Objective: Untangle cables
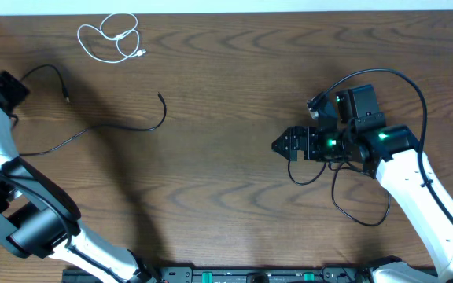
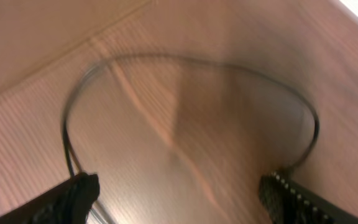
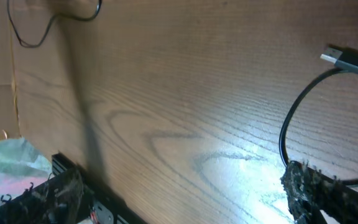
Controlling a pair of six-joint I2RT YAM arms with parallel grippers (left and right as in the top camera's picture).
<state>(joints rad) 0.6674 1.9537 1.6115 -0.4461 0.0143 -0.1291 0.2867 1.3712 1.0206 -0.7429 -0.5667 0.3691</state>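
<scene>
— On the table [image 1: 226, 220], how tangled are things?

— Hardly at all, I'd say. The white cable [image 1: 110, 39] sits coiled near the far edge, towards the left, alone. The left black cable [image 1: 93, 131] sprawls along the left side. The right black cable [image 3: 283, 138] loops by the right arm. All three lie well apart, none crossing another.

— So what's left?

— Little, by my judgement: perhaps straightening loops and drawing the arms clear.

— And the arms?

— The left arm reaches to the left edge, with the left gripper [image 2: 179, 190] high over a bend of its cable, jaws wide, clamping nothing. The cable arcs from beside one finger round to the other. The right arm stretches in from the near right, the right gripper [image 3: 182, 193] pointing left, jaws wide and empty. Its cable's plug [image 3: 347, 59] lies ahead to one side.
</scene>
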